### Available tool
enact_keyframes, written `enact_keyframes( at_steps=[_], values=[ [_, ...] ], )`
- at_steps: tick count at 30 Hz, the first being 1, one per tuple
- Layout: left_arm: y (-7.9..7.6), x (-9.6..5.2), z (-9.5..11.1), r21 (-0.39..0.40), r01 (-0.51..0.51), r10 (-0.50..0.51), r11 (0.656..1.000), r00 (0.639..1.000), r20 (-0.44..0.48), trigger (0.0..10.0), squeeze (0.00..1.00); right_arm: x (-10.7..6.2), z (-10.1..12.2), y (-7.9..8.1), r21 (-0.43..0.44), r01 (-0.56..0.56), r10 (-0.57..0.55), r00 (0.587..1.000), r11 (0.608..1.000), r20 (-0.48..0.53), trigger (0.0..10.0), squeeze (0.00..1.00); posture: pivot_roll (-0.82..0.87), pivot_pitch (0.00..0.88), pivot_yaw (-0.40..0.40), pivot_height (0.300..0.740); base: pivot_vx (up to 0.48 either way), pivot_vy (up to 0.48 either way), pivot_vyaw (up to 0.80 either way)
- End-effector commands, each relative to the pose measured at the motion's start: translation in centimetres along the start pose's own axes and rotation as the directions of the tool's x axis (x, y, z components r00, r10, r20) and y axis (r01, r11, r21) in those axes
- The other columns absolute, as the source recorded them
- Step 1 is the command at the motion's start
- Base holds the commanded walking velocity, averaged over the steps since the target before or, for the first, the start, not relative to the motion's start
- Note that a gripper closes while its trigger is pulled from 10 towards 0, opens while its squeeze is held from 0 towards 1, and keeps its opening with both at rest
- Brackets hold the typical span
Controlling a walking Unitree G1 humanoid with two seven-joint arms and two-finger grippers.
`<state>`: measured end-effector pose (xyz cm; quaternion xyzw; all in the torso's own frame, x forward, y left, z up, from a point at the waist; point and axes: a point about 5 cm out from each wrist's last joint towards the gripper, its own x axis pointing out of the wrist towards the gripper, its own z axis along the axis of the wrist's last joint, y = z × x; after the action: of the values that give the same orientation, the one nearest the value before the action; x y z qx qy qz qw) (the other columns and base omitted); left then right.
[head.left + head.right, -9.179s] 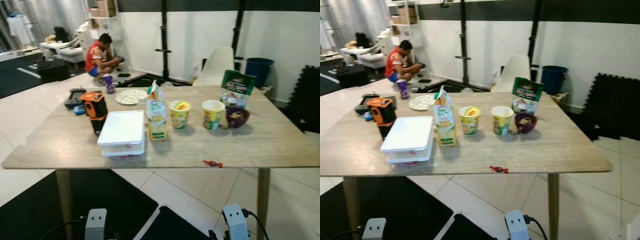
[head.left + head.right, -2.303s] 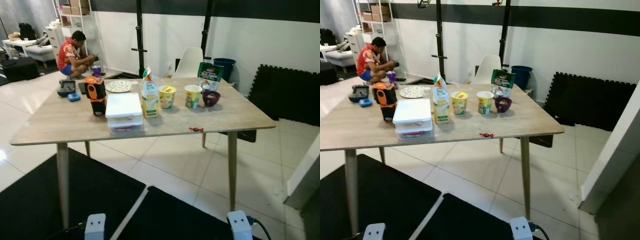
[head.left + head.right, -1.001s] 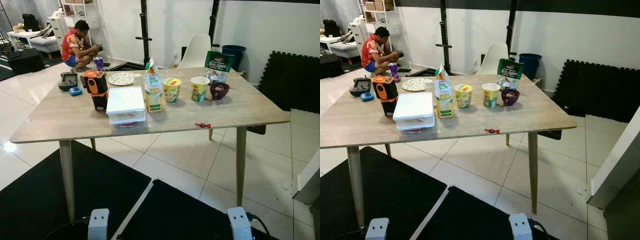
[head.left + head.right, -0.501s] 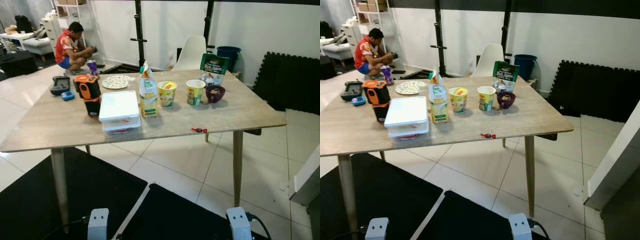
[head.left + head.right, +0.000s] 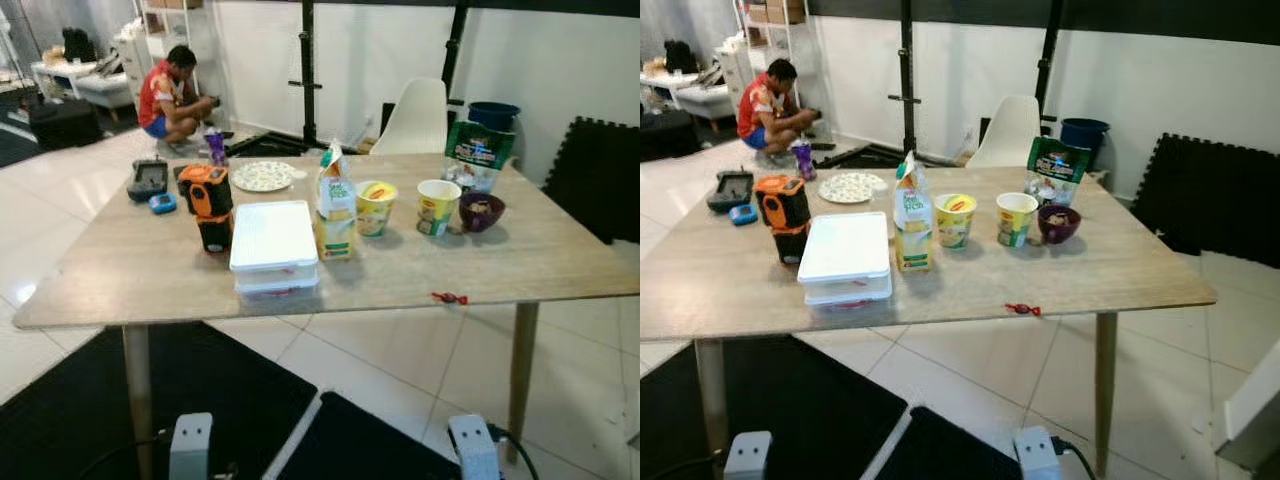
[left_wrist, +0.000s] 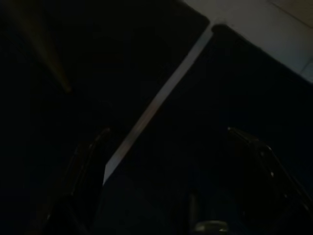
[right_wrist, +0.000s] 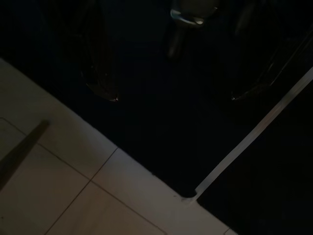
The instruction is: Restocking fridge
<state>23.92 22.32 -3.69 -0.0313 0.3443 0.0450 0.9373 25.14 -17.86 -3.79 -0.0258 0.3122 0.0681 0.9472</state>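
Wooden table (image 5: 150, 270), milk carton (image 5: 334, 205) ahead between the two grippers

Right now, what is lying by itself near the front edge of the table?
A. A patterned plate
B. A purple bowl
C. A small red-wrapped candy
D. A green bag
C. The small red-wrapped candy lies alone near the front edge of the table, while the purple bowl, patterned plate and green bag all sit toward the far side.
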Motion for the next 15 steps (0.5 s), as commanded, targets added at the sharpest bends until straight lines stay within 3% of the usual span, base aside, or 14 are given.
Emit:
enact_keyframes(
  at_steps=[1,15],
  values=[
    [0.27,-0.17,-0.6,-0.005,-0.005,0.005,1.0,1.0,-0.019,10.0,0.0,-0.07,-0.31,0.04,0.005,0.003,-0.003,1.0,1.0,-0.01,10.0,0.0,0.04,0.075,0.011,0.734,0.322,0.0,0.0],
    [0.2,-0.14,-0.65,0.006,0.003,-0.002,1.0,0.999,-0.032,10.0,0.0,-0.19,-0.63,-0.09,0.01,0.013,-0.013,1.0,1.0,-0.02,10.0,0.0,0.04,0.086,0.019,0.734,0.295,0.0,0.0]
  ],
)
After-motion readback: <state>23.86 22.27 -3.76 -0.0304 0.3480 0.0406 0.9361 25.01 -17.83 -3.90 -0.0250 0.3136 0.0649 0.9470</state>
